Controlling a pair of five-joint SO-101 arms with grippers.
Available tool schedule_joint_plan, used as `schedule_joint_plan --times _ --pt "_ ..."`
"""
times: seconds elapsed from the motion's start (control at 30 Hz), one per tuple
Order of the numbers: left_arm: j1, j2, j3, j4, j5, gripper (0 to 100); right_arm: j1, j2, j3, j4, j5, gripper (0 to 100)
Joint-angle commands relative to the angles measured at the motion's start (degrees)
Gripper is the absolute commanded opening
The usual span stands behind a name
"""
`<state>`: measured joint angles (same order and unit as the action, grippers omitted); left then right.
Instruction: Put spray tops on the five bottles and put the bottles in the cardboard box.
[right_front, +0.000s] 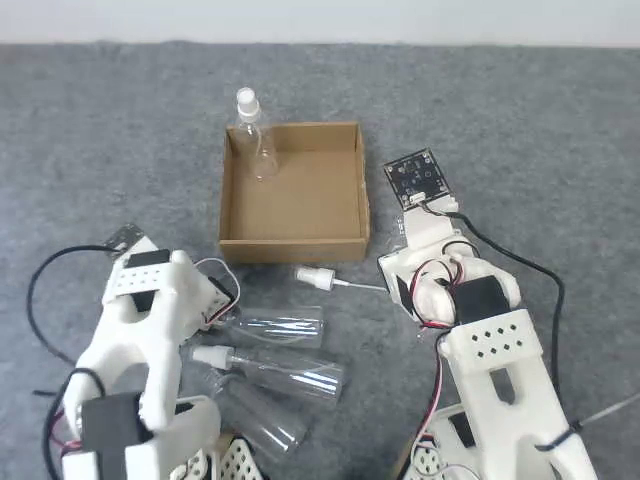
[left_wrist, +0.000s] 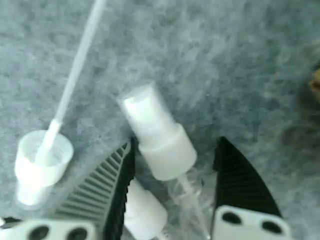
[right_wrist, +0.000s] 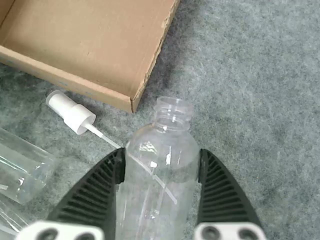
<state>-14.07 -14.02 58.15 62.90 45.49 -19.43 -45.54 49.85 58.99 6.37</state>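
Only 1 capped bottle (right_front: 255, 140) in the box (right_front: 293, 250), 4 to go; right gripper (right_wrist: 161, 155) pinches a capless bottle (right_wrist: 159, 130) btwn its fingers, left gripper (left_wrist: 176, 141) gapes loosely round a spray top (left_wrist: 157, 135).

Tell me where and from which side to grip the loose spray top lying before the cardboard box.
Take the loose spray top by its thick white head, coming down from above with the jaws across its width. It lies flat on the carpet before the cardboard box, and its thin dip tube looks too slender to hold.
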Motion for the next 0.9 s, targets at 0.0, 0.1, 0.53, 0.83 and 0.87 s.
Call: schedule_joint_plan --times 0.0,0.1,0.53,0.83,0.87 --pt "-0.18 0.0 -3.03 -3.96 2.99 14 0.92 -1.36 -0.18 -0.92 -0.18 5.9" --pt "-1.05 0.0 -3.21 -4.75 3.78 2 0.92 -1.36 -0.18 -0.92 -0.18 5.9" --pt "-3.34 -0.09 -9.27 -3.43 3.69 1 0.92 -1.36 -0.18 -0.92 -0.09 5.9" --pt "-3.34 -0.09 -18.77 5.27 3.6 1 0.92 -1.36 -0.18 -0.92 -0.09 5.9" --pt "-3.34 -0.09 -19.56 5.8 3.6 1 0.92 -1.36 -0.18 -0.92 -0.09 5.9"
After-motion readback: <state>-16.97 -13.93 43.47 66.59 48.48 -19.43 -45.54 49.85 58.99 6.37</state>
